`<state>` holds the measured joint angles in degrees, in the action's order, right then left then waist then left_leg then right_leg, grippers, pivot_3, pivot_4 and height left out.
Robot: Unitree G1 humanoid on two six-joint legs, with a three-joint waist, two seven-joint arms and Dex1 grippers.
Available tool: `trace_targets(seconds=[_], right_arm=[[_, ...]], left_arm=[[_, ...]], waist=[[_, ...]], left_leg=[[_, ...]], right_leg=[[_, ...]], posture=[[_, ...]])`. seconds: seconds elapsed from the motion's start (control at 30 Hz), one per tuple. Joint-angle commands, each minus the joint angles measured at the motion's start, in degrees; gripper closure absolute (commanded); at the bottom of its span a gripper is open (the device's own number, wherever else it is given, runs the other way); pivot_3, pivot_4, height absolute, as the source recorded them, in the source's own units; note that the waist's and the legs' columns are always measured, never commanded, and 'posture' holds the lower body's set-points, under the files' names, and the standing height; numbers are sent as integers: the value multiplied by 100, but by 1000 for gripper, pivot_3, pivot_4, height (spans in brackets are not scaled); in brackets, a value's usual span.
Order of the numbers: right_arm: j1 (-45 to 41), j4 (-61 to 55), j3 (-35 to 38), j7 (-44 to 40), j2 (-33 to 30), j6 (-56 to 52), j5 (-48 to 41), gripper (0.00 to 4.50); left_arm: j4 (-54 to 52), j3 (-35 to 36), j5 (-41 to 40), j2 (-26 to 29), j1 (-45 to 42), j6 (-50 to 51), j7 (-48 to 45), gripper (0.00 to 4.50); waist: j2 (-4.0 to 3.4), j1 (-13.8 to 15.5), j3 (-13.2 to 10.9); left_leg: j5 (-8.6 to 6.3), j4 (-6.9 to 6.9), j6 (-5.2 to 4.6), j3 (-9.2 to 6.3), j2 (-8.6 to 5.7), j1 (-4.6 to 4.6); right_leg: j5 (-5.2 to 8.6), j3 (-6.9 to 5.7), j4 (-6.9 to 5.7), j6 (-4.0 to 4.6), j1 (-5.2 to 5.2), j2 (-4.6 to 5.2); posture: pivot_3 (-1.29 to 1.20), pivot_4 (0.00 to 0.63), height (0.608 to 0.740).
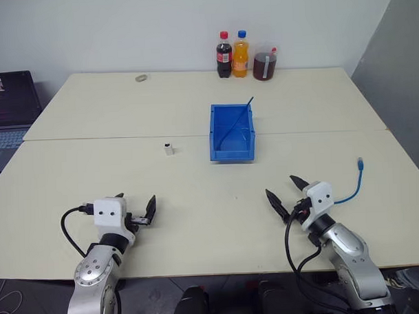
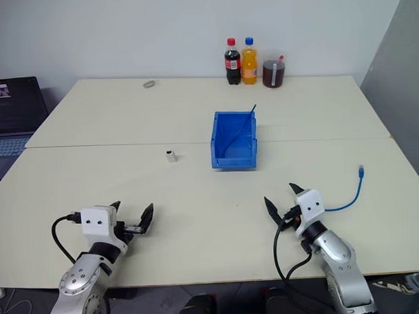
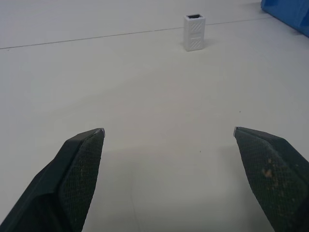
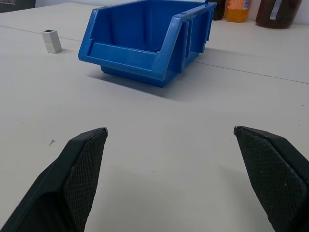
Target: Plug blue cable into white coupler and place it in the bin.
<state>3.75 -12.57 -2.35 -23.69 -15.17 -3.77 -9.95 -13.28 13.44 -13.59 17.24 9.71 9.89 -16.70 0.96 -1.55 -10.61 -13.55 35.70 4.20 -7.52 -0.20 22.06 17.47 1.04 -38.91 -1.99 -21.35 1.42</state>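
The white coupler (image 1: 168, 149) stands upright on the table, left of the bin (image 1: 231, 132), with its dark opening facing up. In the left wrist view the coupler (image 3: 194, 32) stands well ahead of my open left gripper (image 3: 169, 133). The light-blue cable (image 1: 355, 183) lies curved on the table at the right, its plug end pointing away from me. My right gripper (image 1: 286, 193) hovers open and empty just left of the cable, facing the bin (image 4: 145, 38). My left gripper (image 1: 135, 203) is near the table's front left, empty.
A thin dark blue strand (image 1: 242, 111) leans inside the bin over its back wall. Two bottles (image 1: 232, 54) and a dark jar (image 1: 265, 64) stand at the far edge, with a small ring (image 1: 142, 78) to their left. A laptop (image 1: 8, 102) sits off the table's left.
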Motion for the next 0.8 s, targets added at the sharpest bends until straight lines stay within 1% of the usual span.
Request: trace_targets(seconds=[0.03,0.23,0.37,0.5,0.57,0.7,0.8], right_arm=[[13,-85,-2,-34,-5,159,29,37],[40,-105,-9,-38,-12,151,37,37],[-16,-258,4,-16,-40,-29,11,37],[-48,-262,15,-17,-46,-56,14,37],[-18,-260,16,-12,-39,-32,21,37],[79,-343,8,29,3,-59,0,37],[158,-425,67,111,46,0,7,37]], left_arm=[[-282,-82,29,10,63,-35,-31,0],[-374,-172,127,40,106,231,34,0],[-372,-246,111,100,170,-98,-258,0],[-343,-160,-26,129,272,-340,-515,0],[-439,-92,-530,197,379,-322,-1041,0],[-489,-74,-819,447,420,-246,-1522,0],[-540,-201,-1082,834,225,-65,-2097,0]], waist=[[0,0,0],[0,0,0],[0,0,0],[0,0,0],[0,-1,0],[-1,-1,0],[-1,0,-1]], left_leg=[[0,0,0,0,0,0],[0,0,0,-1,0,0],[0,0,0,0,0,0],[0,0,0,1,0,0],[0,0,0,0,1,0],[0,0,0,0,1,0],[0,0,0,-1,1,0]], right_leg=[[0,0,0,0,0,0],[0,-1,-1,0,0,0],[0,0,-1,0,0,0],[0,1,-1,0,0,0],[0,1,-1,0,0,0],[1,-1,-1,2,0,0],[2,-1,-1,2,0,0]], posture=[[0,150,740],[0,150,740],[0,150,740],[0,150,740],[0,150,740],[0,150,740],[0,150,740]])
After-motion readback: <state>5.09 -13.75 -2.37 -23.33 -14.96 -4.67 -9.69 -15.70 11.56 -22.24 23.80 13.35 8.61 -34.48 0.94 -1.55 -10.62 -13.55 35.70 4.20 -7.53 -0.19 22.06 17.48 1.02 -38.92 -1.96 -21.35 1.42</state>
